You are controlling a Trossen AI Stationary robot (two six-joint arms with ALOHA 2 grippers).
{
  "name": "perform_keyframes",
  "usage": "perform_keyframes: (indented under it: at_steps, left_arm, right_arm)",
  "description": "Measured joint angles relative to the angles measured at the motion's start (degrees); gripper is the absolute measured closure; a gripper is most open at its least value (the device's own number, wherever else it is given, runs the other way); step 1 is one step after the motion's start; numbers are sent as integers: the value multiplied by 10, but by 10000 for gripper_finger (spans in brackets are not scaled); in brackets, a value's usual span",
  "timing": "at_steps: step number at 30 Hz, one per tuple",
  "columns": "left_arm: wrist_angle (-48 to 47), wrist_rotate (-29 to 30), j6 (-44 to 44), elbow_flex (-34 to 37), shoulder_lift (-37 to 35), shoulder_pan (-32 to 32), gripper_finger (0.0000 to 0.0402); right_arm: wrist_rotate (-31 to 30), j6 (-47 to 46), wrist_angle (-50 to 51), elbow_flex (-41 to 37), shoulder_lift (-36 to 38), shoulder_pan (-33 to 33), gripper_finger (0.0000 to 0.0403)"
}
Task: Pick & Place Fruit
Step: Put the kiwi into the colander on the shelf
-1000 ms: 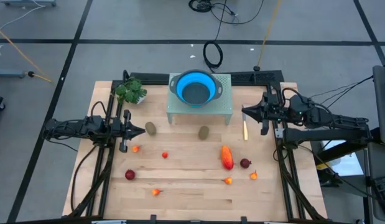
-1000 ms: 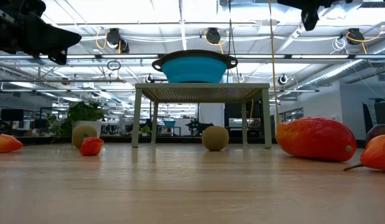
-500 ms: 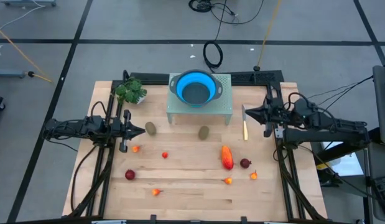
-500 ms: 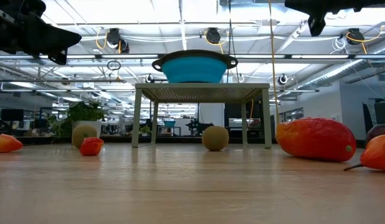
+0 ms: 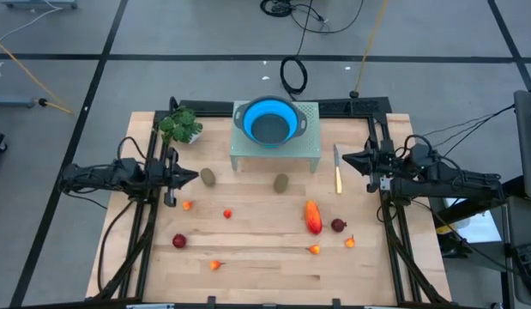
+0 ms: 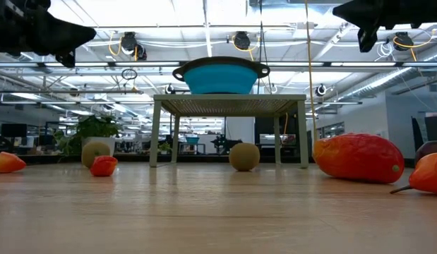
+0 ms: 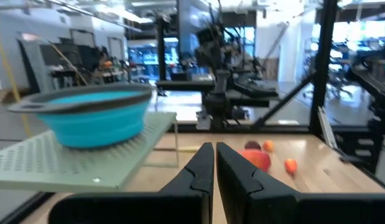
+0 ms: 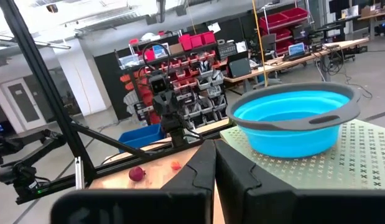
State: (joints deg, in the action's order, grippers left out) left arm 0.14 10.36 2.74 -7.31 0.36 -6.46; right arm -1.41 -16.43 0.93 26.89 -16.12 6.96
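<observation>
Both grippers, left and right, were closed and empty; the left should open wide above the kiwi at its three o'clock.

no legible text, no readable labels, no brand marks, no numbers or signs anywhere in view

Wooden table carried green rack, leafy bunch, knife, 2 kiwis, long red fruit, dark red rounds & tiny orange bits.
</observation>
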Motion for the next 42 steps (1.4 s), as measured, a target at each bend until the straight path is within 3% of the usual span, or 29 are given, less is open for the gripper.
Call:
perform_keyframes:
  at_steps: [15,20,32,42]
  left_arm:
    - [34,13,-14,0,0,0,380]
    - [33,13,-18,-3,31,0,380]
    - [1,22,-36,-111,224,0,380]
    - [-165,18,-125,-264,382,0,380]
  right_arm:
    - [-2,-34,-61,-106,68,1,403]
    - [-3,-39,-65,-127,86,1,403]
    - [-3,4,-65,-140,98,1,403]
    - [-3,26,-61,-140,97,1,403]
